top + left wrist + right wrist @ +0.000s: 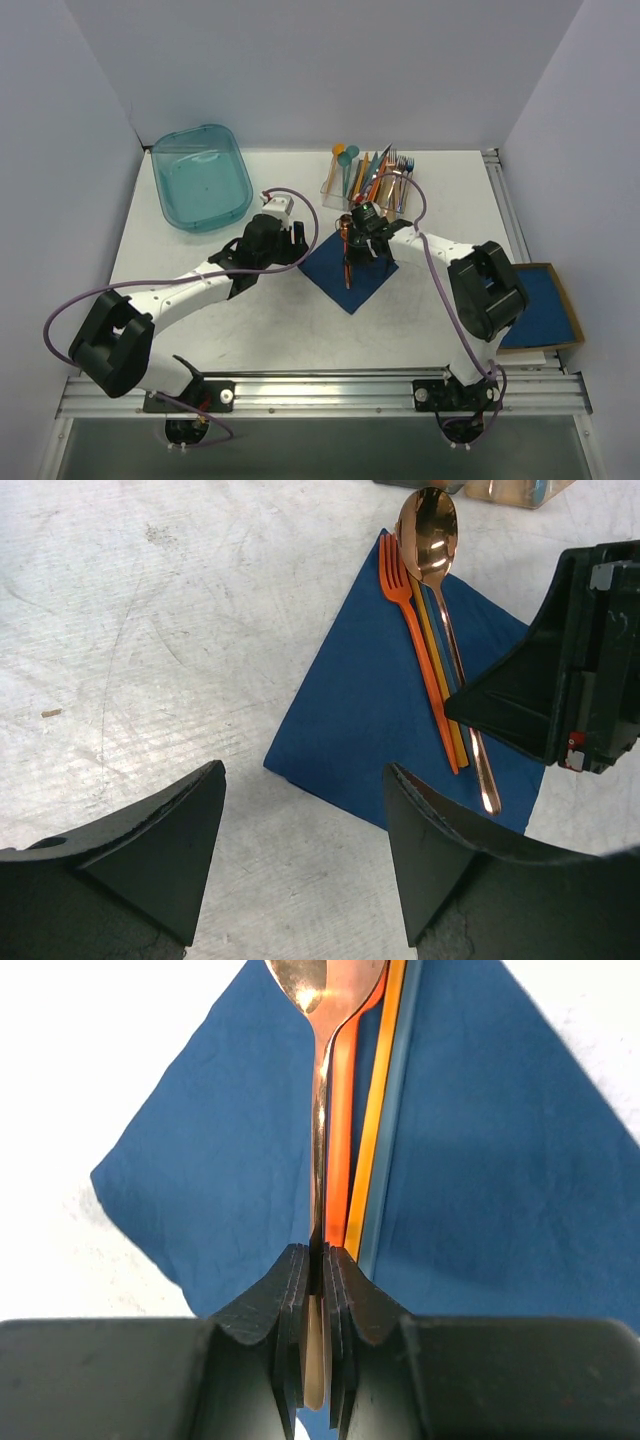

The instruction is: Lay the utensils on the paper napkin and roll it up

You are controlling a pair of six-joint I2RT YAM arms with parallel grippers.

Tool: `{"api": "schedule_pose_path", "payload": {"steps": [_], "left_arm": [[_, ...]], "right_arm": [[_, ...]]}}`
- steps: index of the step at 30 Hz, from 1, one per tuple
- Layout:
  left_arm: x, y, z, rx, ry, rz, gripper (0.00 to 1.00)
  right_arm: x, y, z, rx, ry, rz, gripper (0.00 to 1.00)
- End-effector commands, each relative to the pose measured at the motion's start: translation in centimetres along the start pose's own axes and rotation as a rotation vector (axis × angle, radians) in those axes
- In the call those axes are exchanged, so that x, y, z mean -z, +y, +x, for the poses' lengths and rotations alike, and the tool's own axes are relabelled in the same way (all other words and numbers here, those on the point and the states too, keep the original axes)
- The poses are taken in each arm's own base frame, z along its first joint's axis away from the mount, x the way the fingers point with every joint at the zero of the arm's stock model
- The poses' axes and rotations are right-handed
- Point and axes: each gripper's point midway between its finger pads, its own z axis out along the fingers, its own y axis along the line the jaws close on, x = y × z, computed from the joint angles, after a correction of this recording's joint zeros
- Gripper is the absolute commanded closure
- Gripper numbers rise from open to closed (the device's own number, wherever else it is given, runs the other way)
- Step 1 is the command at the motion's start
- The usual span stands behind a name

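The dark blue paper napkin (pixel 330 263) (pixel 370 700) (pixel 200 1160) lies flat as a diamond on the table. Along its diagonal run an orange fork (pixel 396 575) (pixel 340 1150), a yellow-orange piece (pixel 441 655) (pixel 378 1110) and the copper spoon (pixel 428 525) (pixel 321 1110), whose bowl (pixel 344 222) reaches past the far corner. My right gripper (pixel 366 236) (pixel 317 1260) is shut on the spoon's handle, low over the napkin. My left gripper (pixel 300 233) (pixel 303 775) is open over bare table beside the napkin's left corner, holding nothing.
A clear holder (pixel 365 175) with teal, orange and blue cutlery stands just behind the napkin. A teal plastic bin (pixel 200 178) sits at the back left. A cardboard box of blue napkins (pixel 545 305) lies at the right edge.
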Motion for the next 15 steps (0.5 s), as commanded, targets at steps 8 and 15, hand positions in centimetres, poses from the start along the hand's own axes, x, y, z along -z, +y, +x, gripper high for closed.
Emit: {"api": "schedule_pose_path", "payload": {"steps": [8, 15], "left_arm": [[0.3, -0.6, -1.2, -0.006, -0.041, 0.021, 0.27], [0.2, -0.5, -1.3, -0.005, -0.041, 0.017, 0.27]], "right_arm": [[-0.5, 0.3, -2.2, -0.004, -0.015, 0.022, 0.98], [-1.3, -0.7, -2.1, -0.014, -0.002, 0.052, 0.93]]}}
